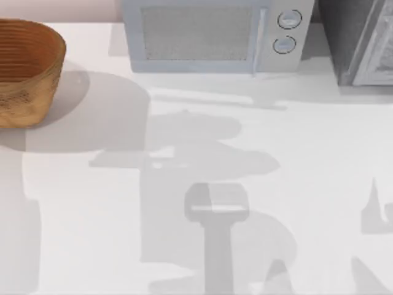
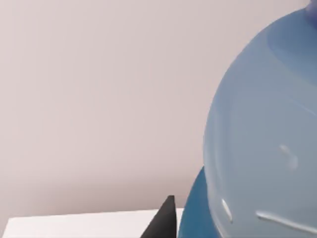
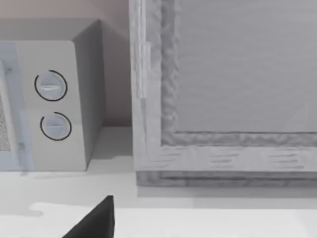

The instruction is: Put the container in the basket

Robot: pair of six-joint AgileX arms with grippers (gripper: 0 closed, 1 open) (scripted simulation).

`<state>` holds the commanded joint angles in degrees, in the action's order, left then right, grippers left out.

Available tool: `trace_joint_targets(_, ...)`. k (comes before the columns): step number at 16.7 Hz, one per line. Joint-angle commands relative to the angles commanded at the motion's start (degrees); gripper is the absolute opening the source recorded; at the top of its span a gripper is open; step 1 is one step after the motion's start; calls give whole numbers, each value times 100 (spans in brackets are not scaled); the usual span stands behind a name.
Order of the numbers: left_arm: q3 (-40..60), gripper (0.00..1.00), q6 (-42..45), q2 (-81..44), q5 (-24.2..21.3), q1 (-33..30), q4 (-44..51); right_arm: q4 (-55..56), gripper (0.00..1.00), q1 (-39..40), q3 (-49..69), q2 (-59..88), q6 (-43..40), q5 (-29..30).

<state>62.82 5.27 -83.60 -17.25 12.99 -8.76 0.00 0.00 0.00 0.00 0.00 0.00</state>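
Left wrist view puts the container (image 2: pixel 262 144) pressed close against the camera, a dark fingertip (image 2: pixel 163 220) beside it; you can judge it held in the left gripper, though how wide the jaws stand I cannot tell; the basket (image 1: pixel 27 70) waits at ten o'clock on the table (image 1: pixel 307 153), so carrying over and dropping in remain.

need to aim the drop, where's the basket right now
In the top view the basket sits at the table's far left edge, partly cut off by the frame, left of the microwave along the back wall.
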Motion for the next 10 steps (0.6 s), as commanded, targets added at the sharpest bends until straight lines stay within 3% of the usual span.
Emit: trace_joint_targets(10,110,0,-24,-588,88,-81,-428,0,100,0,0,0,0,0)
